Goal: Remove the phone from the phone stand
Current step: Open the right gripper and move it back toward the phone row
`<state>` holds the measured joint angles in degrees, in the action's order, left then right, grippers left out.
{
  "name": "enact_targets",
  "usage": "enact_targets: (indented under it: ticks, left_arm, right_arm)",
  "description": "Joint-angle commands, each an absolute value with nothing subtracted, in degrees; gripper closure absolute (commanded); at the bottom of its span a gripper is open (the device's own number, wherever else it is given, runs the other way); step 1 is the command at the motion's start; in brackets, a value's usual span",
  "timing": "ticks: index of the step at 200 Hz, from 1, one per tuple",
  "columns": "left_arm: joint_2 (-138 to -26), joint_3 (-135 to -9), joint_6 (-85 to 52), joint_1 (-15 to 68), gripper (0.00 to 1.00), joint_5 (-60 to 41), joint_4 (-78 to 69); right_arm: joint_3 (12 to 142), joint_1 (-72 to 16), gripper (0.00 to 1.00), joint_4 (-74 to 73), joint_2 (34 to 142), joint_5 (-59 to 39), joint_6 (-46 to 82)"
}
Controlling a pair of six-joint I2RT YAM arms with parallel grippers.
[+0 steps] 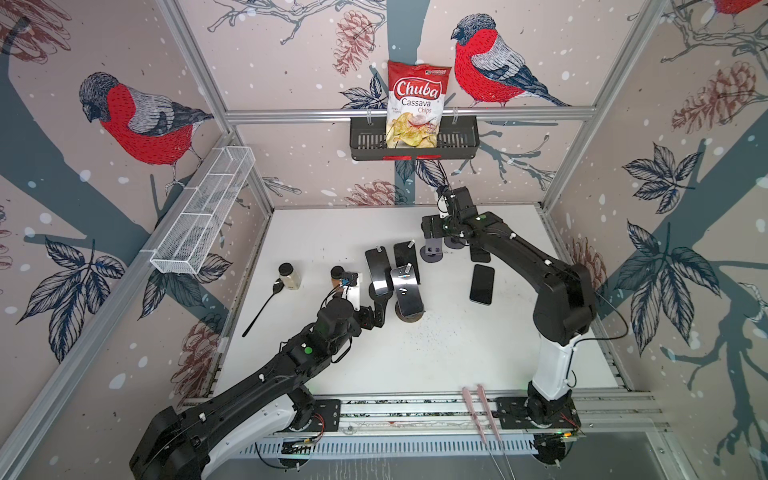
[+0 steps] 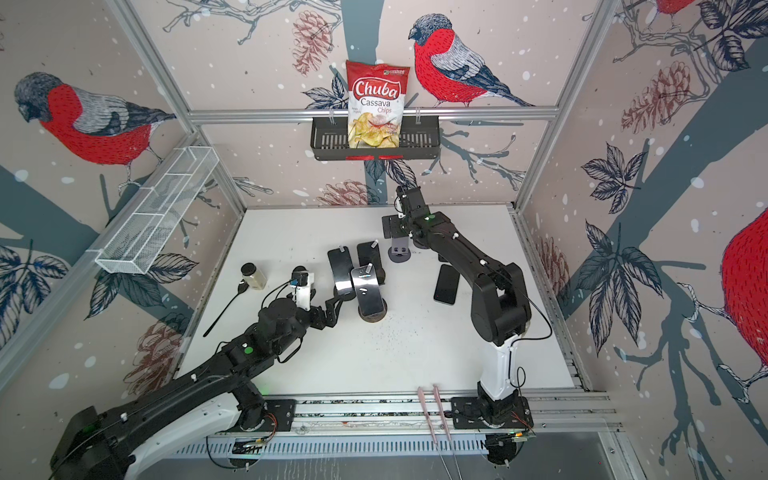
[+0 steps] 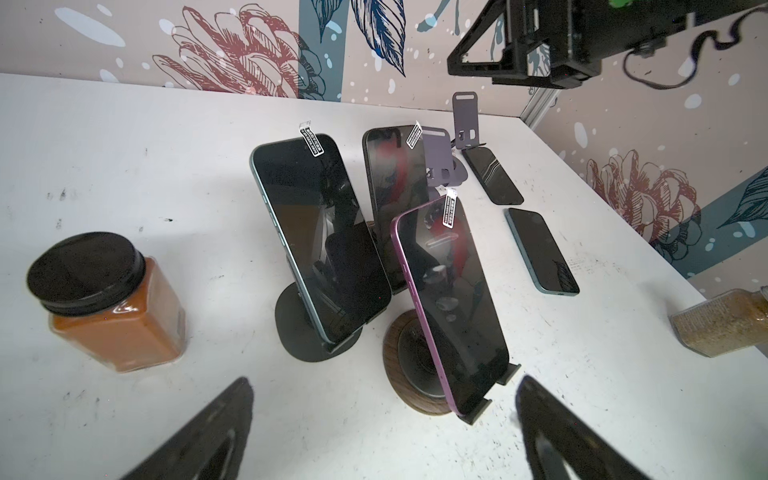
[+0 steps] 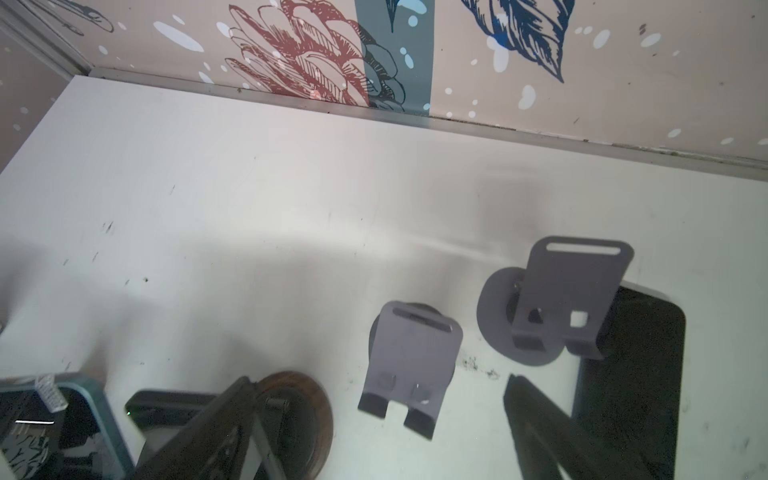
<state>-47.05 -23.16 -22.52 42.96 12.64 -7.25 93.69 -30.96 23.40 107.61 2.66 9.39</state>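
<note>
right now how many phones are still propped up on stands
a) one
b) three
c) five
b: the purple phone leans on the wood-ringed stand, the blue-edged phone on the black stand, and the dark phone is propped up behind them.

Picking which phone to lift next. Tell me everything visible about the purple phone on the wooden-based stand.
The purple phone is a slim slab with a purple rim and a dark, glossy, unlit screen. A white sticker sits at its top edge. It stands in portrait, leaning back, its bottom edge in the hooks of the black stand on a round wooden base. Nothing else touches it.
</note>
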Motion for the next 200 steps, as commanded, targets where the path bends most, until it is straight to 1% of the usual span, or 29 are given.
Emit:
enact_targets:
  ticks: [1,58,88,102,152,200]
  left_arm:
    - [-47.0,-23.4,-23.2,43.0,0.03,13.1,-7.7]
    - [-48.4,-24.8,-24.1,43.0,0.03,12.4,-7.1]
    - [-49.8,-25.2,-25.3,43.0,0.03,11.9,-8.0]
    - [-50.6,-25.5,-25.5,43.0,0.03,10.9,-8.9]
    - [-52.1,-28.0,-27.6,43.0,0.03,11.2,-6.5]
    - [-52.1,-28.9,-32.4,43.0,0.03,11.9,-2.8]
  right_arm:
    - [89.0,-32.5,0.03,20.5,103.1,5.2,11.5]
    - [75.8,-38.1,0.02,19.0,92.9,11.0,13.8]
    - [71.5,-40.5,0.02,19.2,89.5,13.8,15.4]
    - [69.8,-41.7,0.0,19.0,88.1,14.4,16.0]
    - [65.1,-45.6,0.0,18.5,84.8,16.2,16.7]
    - [61.6,-50.1,0.0,17.2,83.8,14.7,18.7]
